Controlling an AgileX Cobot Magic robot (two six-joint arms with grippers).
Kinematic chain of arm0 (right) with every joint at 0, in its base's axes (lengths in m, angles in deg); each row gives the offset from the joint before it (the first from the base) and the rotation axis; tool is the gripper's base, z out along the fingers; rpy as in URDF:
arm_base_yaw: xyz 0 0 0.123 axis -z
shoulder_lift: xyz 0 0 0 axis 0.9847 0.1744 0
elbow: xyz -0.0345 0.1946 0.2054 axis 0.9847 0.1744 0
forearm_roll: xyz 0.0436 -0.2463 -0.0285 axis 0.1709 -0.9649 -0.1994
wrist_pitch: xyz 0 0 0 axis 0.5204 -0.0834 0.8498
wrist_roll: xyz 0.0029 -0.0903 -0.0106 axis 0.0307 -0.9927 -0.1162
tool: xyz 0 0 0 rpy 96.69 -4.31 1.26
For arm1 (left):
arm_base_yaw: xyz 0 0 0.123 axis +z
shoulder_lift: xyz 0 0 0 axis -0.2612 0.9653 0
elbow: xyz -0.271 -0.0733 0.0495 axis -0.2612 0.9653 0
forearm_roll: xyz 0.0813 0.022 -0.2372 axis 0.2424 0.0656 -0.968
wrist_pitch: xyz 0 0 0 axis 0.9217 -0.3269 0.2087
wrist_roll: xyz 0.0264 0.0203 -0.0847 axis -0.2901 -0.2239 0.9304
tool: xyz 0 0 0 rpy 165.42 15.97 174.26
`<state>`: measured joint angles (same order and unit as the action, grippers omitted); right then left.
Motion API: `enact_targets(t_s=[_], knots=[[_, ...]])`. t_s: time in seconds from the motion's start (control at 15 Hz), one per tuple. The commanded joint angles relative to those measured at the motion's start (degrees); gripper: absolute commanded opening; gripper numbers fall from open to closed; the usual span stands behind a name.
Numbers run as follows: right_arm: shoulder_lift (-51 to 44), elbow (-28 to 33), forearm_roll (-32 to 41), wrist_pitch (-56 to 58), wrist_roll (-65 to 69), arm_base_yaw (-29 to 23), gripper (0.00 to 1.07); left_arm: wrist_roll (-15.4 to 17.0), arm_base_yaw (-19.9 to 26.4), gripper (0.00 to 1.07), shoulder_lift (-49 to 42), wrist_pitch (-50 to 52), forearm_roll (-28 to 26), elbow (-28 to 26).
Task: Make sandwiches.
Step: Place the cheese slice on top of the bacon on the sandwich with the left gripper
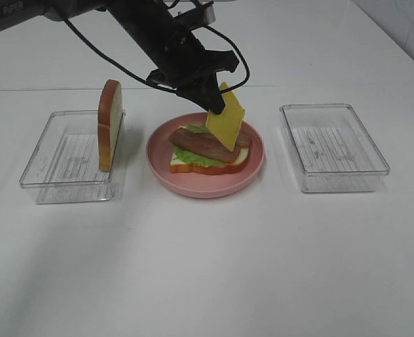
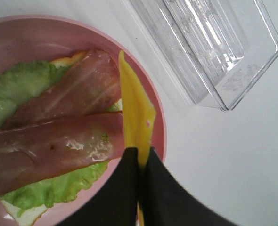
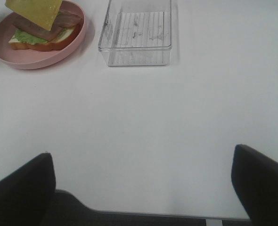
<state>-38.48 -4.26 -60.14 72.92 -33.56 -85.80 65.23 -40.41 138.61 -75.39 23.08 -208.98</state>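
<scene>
Hovering over the sandwich [image 1: 208, 149]: fingers-pinched cheese slice [image 1: 226, 115]

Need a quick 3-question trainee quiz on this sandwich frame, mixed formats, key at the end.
1. True or false: the left gripper is shut on the yellow cheese slice.
2. Where is the spare bread slice? A) flat on the pink plate B) on edge in the left clear tray C) in the right clear tray
3. Fill in: the top layer already lying on the sandwich is ____.

Key: 1 true; 2 B; 3 bacon
</scene>
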Motion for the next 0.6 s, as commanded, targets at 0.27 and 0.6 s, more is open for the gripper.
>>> enact_targets(t_s=[0.27, 0.6], knots=[[-1.83, 0.23, 0.00, -0.40, -0.40, -0.11, 0.96, 1.20, 0.11, 0.00, 2.01, 1.38, 0.74, -0.17], [-1.83, 0.23, 0.00, -0.40, -0.40, -0.11, 0.96, 4.07, 1.49, 0.00, 2.01, 1.26, 4.35, -0.17]])
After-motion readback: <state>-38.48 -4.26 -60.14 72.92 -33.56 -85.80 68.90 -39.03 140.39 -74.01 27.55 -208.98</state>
